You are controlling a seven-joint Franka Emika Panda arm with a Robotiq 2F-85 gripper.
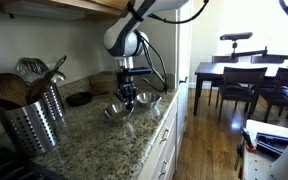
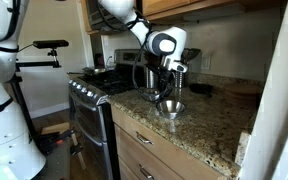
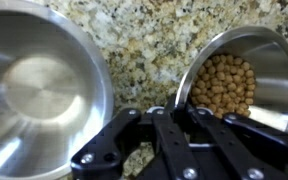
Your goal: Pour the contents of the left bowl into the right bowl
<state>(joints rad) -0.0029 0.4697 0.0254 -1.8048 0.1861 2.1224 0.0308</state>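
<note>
The gripper (image 3: 176, 114) is clamping narrow on the left bowl (image 3: 276, 62) rim; next: lifting, tilting over the right bowl (image 3: 44, 90).

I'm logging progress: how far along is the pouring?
Done: the gripper is shut at the rim of the full bowl, apparently pinching it. In hand: that grip; the bowl is level, chickpeas inside. Left: lift it and tip it over the empty bowl, which holds nothing yet.
</note>
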